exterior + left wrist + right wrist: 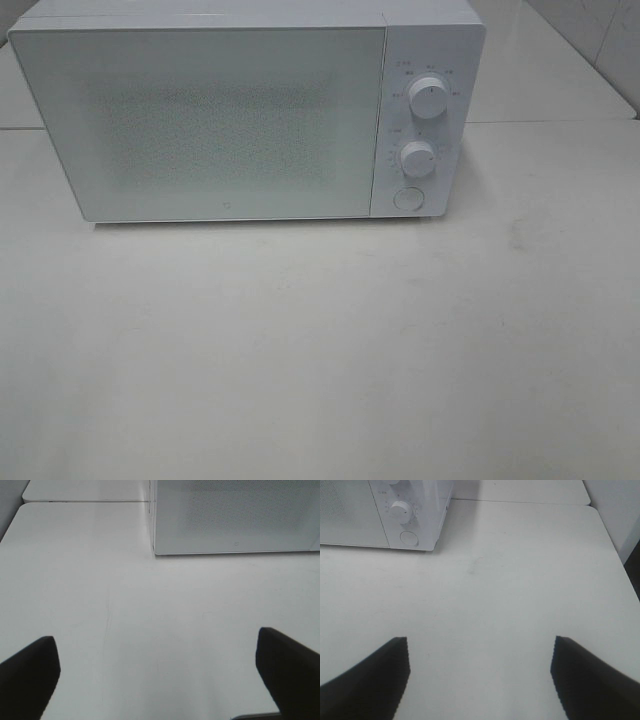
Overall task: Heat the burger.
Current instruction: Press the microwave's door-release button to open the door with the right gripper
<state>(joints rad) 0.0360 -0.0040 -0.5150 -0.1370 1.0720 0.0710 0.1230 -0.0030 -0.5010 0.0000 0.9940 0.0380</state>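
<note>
The burger is out of view in all three frames. A white microwave [250,110] stands at the back of the white table [320,350] with its door shut; two dials [427,100] and a round button [406,198] sit on its right panel. My left gripper [157,670] is open over bare table in front of the microwave's left corner [230,520], nothing between its dark fingers [30,675]. My right gripper [480,672] is open too, empty, over the table in front of the microwave's dial side [402,512]. Neither gripper shows in the exterior high view.
The table is made of joined white panels, with a seam [560,122] running behind the microwave's right side. A tiled wall [600,40] rises at the back right. The table's right edge [620,555] shows in the right wrist view.
</note>
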